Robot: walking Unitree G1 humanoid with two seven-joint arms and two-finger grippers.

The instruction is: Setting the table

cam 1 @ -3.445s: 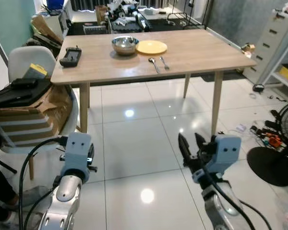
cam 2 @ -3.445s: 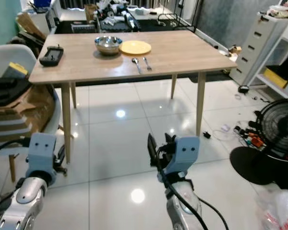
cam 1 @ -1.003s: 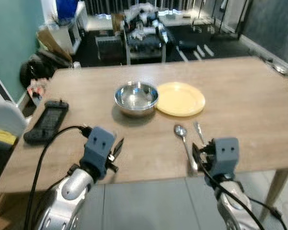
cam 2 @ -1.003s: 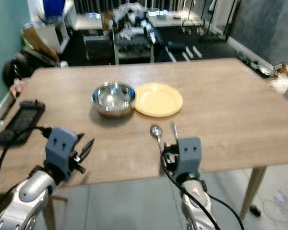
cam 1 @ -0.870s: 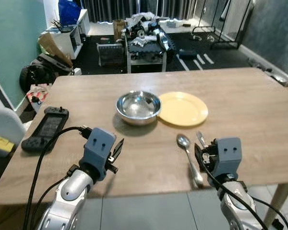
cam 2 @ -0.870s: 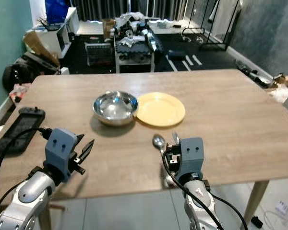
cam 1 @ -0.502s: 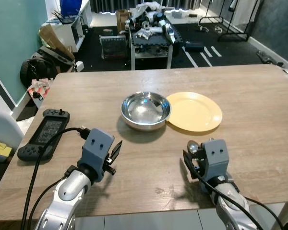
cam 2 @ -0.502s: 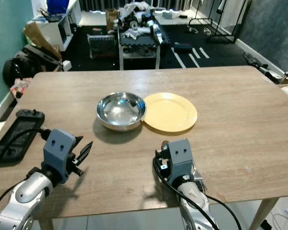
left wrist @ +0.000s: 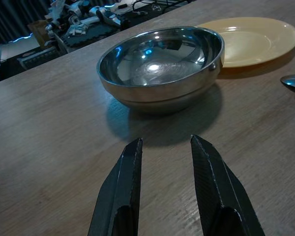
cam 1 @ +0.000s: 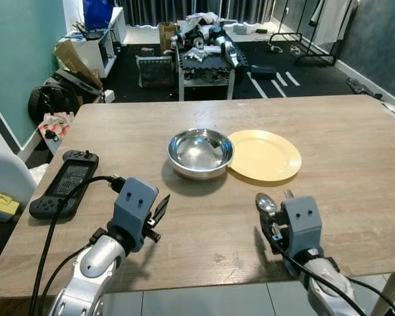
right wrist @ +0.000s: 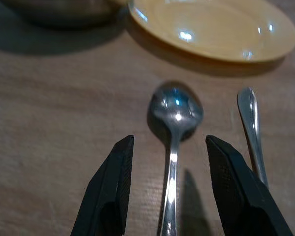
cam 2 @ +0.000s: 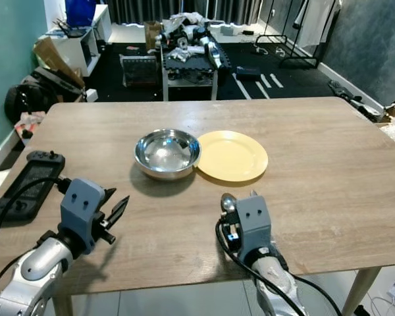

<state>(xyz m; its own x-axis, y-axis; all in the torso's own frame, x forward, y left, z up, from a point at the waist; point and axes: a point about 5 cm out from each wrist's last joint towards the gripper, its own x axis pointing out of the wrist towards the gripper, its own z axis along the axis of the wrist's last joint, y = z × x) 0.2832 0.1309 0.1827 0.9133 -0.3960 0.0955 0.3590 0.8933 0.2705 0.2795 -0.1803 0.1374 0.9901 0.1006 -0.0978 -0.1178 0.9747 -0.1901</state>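
A steel bowl (cam 1: 200, 153) and a yellow plate (cam 1: 264, 155) sit side by side in the middle of the wooden table (cam 1: 342, 131). A spoon (right wrist: 176, 110) lies in front of the plate. A second slim utensil (right wrist: 252, 128) lies beside the spoon. My right gripper (right wrist: 169, 140) is low over the table, open, its fingers on either side of the spoon's handle and apart from it. My left gripper (left wrist: 164, 142) is open and holds nothing. It hovers a short way in front of the bowl, pointing at it.
A black handheld game console (cam 1: 62, 183) lies near the table's left edge. A white chair (cam 1: 3, 184) stands left of the table. Beyond the far edge stand a cluttered black cart (cam 1: 207, 62) and boxes.
The camera has closed in on the table as I walked up. Both grippers are now over the tabletop rather than the floor. The right one has settled at the spoon's handle.
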